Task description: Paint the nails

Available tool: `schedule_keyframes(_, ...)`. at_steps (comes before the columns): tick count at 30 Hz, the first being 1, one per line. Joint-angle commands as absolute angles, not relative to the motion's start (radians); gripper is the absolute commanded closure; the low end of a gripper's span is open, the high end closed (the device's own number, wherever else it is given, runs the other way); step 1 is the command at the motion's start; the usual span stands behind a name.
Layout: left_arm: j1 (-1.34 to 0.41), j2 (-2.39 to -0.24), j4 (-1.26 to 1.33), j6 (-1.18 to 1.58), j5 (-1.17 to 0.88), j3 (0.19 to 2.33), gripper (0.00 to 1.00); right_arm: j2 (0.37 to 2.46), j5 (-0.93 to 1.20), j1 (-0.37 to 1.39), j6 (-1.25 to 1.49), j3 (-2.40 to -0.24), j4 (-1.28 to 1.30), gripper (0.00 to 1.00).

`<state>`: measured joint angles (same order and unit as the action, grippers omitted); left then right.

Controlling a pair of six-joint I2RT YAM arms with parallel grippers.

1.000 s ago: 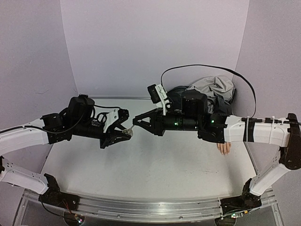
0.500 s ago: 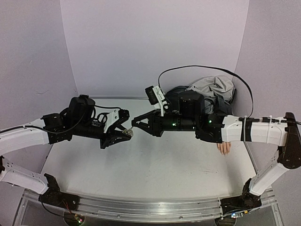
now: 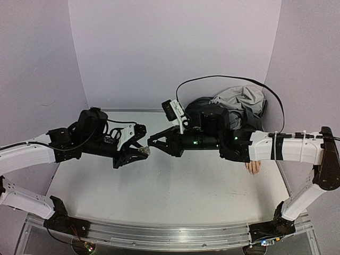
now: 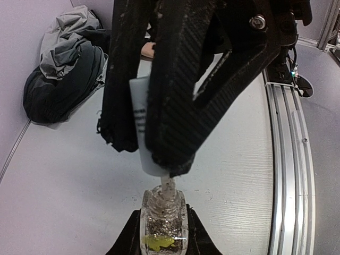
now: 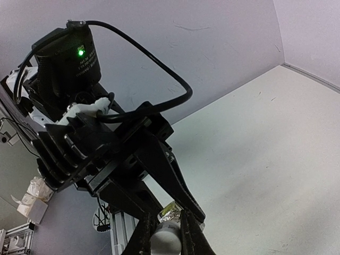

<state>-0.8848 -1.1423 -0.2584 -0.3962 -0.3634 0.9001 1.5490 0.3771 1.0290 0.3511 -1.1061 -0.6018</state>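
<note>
**Above the counter, bottle and cap held between two arms**

From the top camera, we see both arms reaching inward and meeting over the middle of the white counter (image 3: 175,202). The left jaws are closed on a small clear bottle (image 3: 143,151), and the right jaws are closed on its white cap (image 3: 151,142). We judge that one arm steadies the glass so the other can work the cap and brush. The mannequin hand (image 3: 253,168) lies well apart at the right side of the counter, its pale peach fingertips poking out from under the right arm (image 3: 276,146). The nails are too small for us to make out. A crumpled grey jacket (image 3: 239,101) is heaped in the back right corner.

Through the left wrist camera, the bottle (image 4: 163,223) sits pinched between the jaws at the bottom edge. It is squarish clear glass with silver glitter inside and a yellow-green patch low down. Its neck points at the cap (image 4: 146,127), a smooth white cylinder with dark print, clamped by the right arm's ribbed black fingers (image 4: 175,79). A thin stem (image 4: 168,186) runs from the cap into the neck, so we take the brush to be inside.

Through the right wrist camera, the cap (image 5: 163,239) shows between closed jaws, with the glittering bottle top (image 5: 171,213) just beyond.
</note>
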Motion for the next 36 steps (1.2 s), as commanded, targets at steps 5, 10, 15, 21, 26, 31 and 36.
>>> schedule_keyframes(5, -0.888, -1.123, -0.225, -0.397, -0.375, 0.911, 1.0, 1.597, 0.388, 1.039, 0.295, -1.149, -0.605, 1.0)
schedule_keyframes(10, -0.888, -1.113, -0.223, -0.396, -0.38, 0.908, 1.0, 1.621, 0.402, 1.039, 0.27, -1.17, -0.579, 1.0)
schedule_keyframes(15, -0.888, -1.106, -0.214, -0.387, -0.385, 0.907, 1.0, 1.638, 0.436, 1.038, 0.223, -1.187, -0.556, 1.0)
schedule_keyframes(21, -0.887, -1.063, -0.169, -0.369, -0.508, 0.885, 1.0, 1.693, 0.609, 1.02, 0.1, -1.231, -0.457, 0.99)
schedule_keyframes(26, -0.887, -1.028, -0.075, -0.291, -0.392, 0.853, 1.0, 1.748, 0.647, 1.019, 0.106, -1.277, -0.427, 0.99)
schedule_keyframes(31, -0.887, -0.999, -0.01, -0.273, -0.024, 0.819, 1.0, 1.839, 0.458, 1.038, 0.301, -1.366, -0.4, 1.0)
schedule_keyframes(36, -0.887, -0.974, 0.059, -0.269, 0.09, 0.781, 1.0, 1.926, 0.038, 1.184, 0.676, -1.518, -0.357, 1.0)
